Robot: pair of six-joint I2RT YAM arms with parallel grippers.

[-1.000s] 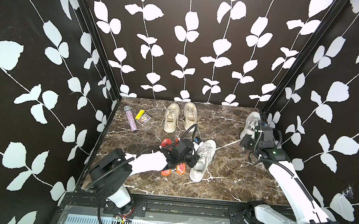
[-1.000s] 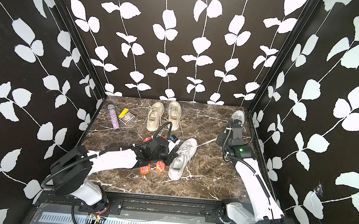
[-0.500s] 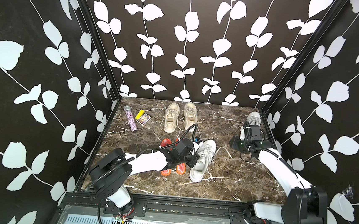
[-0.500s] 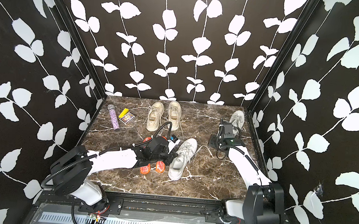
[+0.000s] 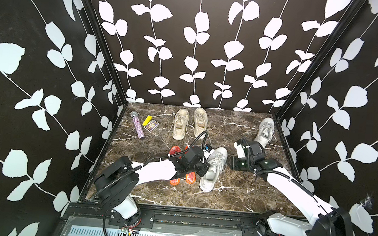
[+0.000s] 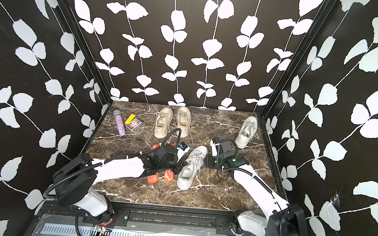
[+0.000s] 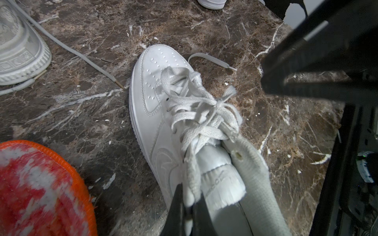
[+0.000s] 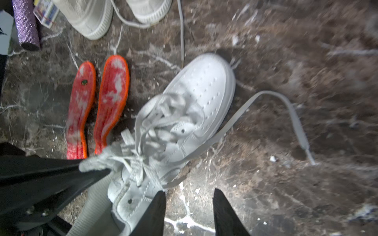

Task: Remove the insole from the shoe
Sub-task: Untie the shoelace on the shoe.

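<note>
The white sneaker (image 5: 214, 169) (image 6: 191, 167) lies in the middle of the marble floor, laces loosened. My left gripper (image 5: 204, 168) (image 7: 186, 204) is shut on the shoe's side wall beside the tongue (image 7: 221, 179), at the opening. The grey lining (image 7: 255, 183) of the opening shows; the insole inside is hidden. My right gripper (image 5: 230, 164) (image 8: 187, 206) hangs open just off the shoe's other side, over bare floor, with nothing between its fingers. One black finger (image 8: 155, 214) is next to the shoe's collar (image 8: 131, 196). A loose lace (image 8: 286, 106) trails on the floor.
Two orange-red insoles (image 5: 190, 177) (image 8: 112, 98) lie beside the shoe under my left arm. A beige pair of sneakers (image 5: 189, 125) stands at the back, another white sneaker (image 5: 265, 131) at the back right. A purple glitter tube (image 5: 137, 126) and card box (image 5: 151, 124) lie back left.
My right gripper has opened, let the stretched lace drop, and swung from the back-right sneaker to beside the middle shoe. The left gripper and shoe have stayed put.
</note>
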